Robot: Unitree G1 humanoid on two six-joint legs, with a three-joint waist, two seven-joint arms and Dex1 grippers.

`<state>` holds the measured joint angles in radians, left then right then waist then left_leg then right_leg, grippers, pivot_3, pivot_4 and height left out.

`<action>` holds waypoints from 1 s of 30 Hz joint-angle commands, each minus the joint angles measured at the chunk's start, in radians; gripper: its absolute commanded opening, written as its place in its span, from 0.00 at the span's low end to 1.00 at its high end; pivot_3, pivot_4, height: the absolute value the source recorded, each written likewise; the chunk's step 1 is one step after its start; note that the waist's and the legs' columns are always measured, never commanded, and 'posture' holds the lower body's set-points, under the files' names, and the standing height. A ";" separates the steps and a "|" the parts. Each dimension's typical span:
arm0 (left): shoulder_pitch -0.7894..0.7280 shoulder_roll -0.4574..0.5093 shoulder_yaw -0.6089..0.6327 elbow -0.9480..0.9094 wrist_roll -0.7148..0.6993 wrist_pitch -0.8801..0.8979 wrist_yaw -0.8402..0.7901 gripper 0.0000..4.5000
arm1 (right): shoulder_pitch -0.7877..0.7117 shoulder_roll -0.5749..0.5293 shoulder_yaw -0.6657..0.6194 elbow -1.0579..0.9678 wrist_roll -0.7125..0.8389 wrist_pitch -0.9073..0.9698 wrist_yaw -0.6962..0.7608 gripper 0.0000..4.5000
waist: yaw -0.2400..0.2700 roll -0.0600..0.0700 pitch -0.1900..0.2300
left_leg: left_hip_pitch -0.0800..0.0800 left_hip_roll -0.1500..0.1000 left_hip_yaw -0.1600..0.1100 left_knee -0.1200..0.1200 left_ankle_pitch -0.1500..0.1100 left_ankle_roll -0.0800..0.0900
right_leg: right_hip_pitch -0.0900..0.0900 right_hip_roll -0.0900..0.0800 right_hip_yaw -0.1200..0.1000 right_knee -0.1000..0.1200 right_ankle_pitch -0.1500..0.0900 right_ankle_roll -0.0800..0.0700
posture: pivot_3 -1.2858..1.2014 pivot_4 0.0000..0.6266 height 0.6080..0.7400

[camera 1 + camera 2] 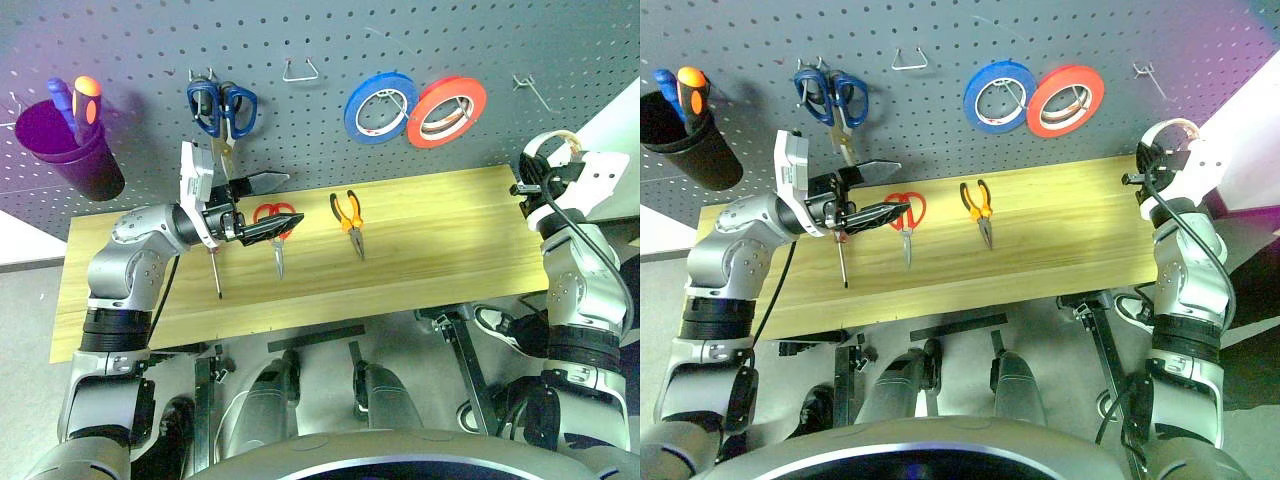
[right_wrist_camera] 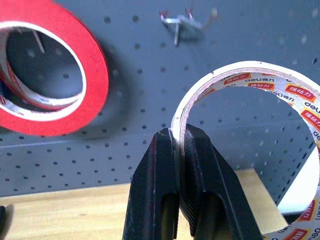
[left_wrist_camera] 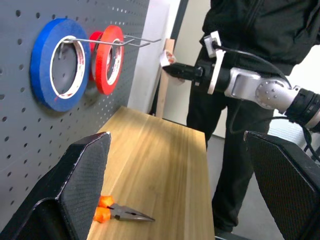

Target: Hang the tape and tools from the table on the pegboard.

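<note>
My right gripper is shut on the rim of the white tape, held up near the pegboard beside an empty wire hook, past the right end of the table. Hovering open above the table's left part, my left gripper points right over the red-handled scissors; nothing lies between its fingers. The orange-and-black pliers lie flat at mid table. A slim screwdriver rests under my left wrist.
On the pegboard hang blue-handled scissors, a blue roll and a red-orange roll. A purple cup with screwdrivers hangs at its left. A person in dark clothes stands beyond the table's right end.
</note>
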<state>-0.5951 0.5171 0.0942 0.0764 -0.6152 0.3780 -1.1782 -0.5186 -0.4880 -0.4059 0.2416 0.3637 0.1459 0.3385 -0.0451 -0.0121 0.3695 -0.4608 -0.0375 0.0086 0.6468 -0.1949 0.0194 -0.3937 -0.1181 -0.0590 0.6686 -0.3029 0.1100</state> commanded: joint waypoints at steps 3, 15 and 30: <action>-0.011 0.001 0.011 -0.011 -0.003 -0.025 -0.009 1.00 | -0.013 -0.023 -0.005 -0.092 -0.001 -0.006 -0.016 0.01 | 0.000 0.000 0.000 | 0.000 0.000 0.000 0.000 0.000 0.000 | 0.000 0.000 0.000 0.000 0.000 0.000 | 0.45 0.45 1.00; -0.022 -0.001 0.009 0.008 -0.003 -0.028 -0.014 1.00 | 0.022 -0.052 -0.032 -0.158 0.004 0.028 -0.041 0.01 | -0.001 0.000 0.000 | 0.000 0.000 0.000 0.000 0.000 0.000 | 0.000 0.000 0.000 0.000 0.000 0.000 | 0.45 0.45 1.00; -0.028 -0.002 0.006 0.006 0.001 -0.026 -0.016 1.00 | -0.063 -0.069 0.015 -0.155 -0.011 0.042 -0.031 0.01 | -0.002 0.000 0.000 | 0.000 0.000 0.000 0.001 0.000 0.000 | 0.000 0.000 0.000 0.001 0.000 0.000 | 0.45 0.45 1.00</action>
<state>-0.6147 0.5121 0.0925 0.1068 -0.6090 0.3623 -1.1920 -0.5638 -0.5387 -0.3862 0.1142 0.3575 0.1993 0.3021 -0.0476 -0.0121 0.3692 -0.4608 -0.0375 0.0086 0.6479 -0.1947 0.0197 -0.3938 -0.1181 -0.0588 0.6700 -0.3029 0.1100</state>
